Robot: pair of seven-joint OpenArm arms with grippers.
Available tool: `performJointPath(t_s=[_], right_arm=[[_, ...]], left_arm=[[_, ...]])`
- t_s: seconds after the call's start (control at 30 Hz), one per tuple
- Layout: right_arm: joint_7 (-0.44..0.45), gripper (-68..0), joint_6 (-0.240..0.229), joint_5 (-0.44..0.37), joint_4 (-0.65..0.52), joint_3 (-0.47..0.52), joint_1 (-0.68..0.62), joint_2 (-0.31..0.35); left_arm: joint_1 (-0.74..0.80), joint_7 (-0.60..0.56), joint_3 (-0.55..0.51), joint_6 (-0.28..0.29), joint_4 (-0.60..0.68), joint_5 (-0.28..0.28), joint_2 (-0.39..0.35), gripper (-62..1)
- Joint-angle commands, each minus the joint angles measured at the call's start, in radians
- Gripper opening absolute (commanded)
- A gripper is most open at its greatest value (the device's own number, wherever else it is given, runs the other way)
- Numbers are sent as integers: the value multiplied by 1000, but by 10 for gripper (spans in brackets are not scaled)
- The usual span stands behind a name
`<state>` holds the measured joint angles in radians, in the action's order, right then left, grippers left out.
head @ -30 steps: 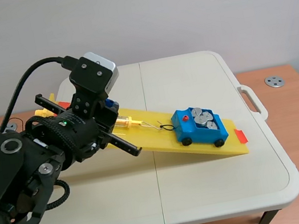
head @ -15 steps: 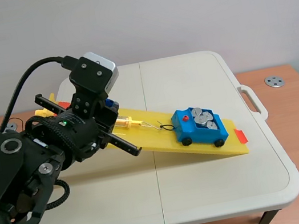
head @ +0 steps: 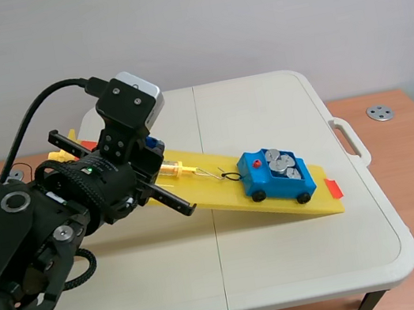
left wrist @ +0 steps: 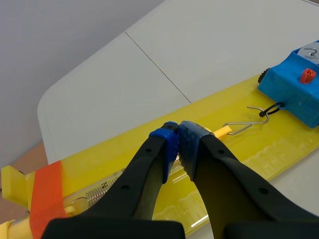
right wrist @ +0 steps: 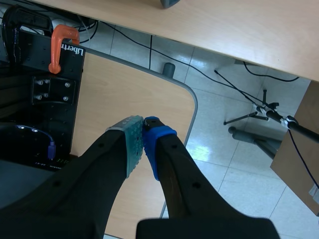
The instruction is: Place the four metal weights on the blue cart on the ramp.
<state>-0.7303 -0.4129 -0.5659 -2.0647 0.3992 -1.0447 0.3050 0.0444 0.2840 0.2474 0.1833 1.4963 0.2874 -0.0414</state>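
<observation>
The left arm hunches low over the raised end of the glossy yellow ramp (head: 221, 191), its tool (left wrist: 177, 142) shut on nothing above the slim spring scale (left wrist: 97, 191) that lies along it. Ahead of the tool, a thin wire hook (left wrist: 250, 125) meets the boxy blue cart (head: 275, 177), whose tray holds the round metal weights (head: 279, 161). The right tool (right wrist: 143, 134) hangs off the table (head: 262, 105), dotted pads pressed together on nothing.

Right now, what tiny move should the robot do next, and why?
Probably keep the left tool still above the yellow spring scale. The metal weights already lie in the blue cart on the yellow ramp, so nothing seems left to carry.
</observation>
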Motion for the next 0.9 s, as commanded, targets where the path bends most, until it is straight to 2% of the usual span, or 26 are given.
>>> performJointPath(t_s=[0.0,0.17,0.33,0.7,0.8,0.87], right_arm=[[101,-669,-53,-18,-72,21,0,16],[105,-669,-53,-17,-72,22,7,17],[112,-669,-52,-14,-72,31,61,16],[182,-669,-54,-50,-72,52,264,16],[196,-667,-64,-72,-72,51,336,16],[199,-636,-85,-87,-72,51,386,16]], left_arm=[[-28,-98,-29,-47,102,-32,10,-582],[-20,-52,-29,-47,130,-41,6,-582],[47,-19,-29,-47,260,-85,-31,-582],[333,100,-31,-46,589,-173,-162,-582],[422,134,-42,-35,666,-206,-167,-580],[481,142,-50,-32,709,-225,-167,-550]])
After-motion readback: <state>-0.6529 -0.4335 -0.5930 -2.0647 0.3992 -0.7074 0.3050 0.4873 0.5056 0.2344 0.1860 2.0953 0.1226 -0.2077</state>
